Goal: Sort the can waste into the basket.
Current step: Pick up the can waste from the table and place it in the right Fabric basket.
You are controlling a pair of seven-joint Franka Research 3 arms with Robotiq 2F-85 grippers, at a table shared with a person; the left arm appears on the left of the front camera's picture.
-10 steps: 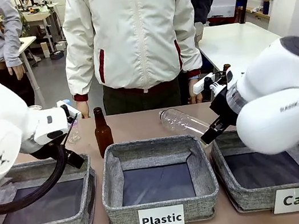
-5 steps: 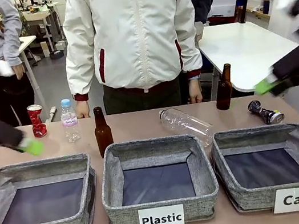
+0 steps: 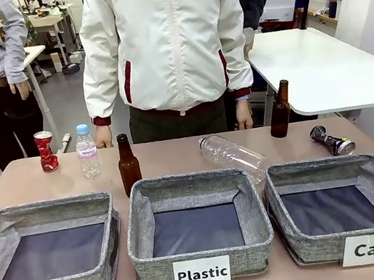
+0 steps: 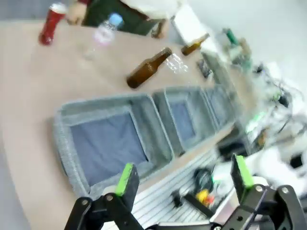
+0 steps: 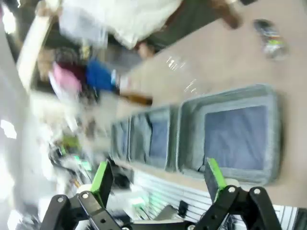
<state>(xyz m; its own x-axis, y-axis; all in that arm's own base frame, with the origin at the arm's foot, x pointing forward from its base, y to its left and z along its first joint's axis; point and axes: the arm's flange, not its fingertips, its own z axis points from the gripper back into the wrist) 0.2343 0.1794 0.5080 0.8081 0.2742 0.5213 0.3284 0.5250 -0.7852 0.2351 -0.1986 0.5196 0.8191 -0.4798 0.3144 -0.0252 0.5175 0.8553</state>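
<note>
The left hand (image 4: pixel 183 172) and the right hand (image 5: pixel 157 173) both stand with fingers wide apart, holding nothing, above the near side of the counter (image 3: pixel 176 158). The red can (image 3: pixel 45 151) stands upright at ten o'clock. The blue-silver can (image 3: pixel 332 140), seemingly on its side, lies at two o'clock, just beyond the basket (image 3: pixel 304 248) labelled "Can" at four o'clock, which has nothing in it.

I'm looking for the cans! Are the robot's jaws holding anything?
Nothing is held: left gripper and right gripper have open, empty jaws. The red can stands untouched.
</note>
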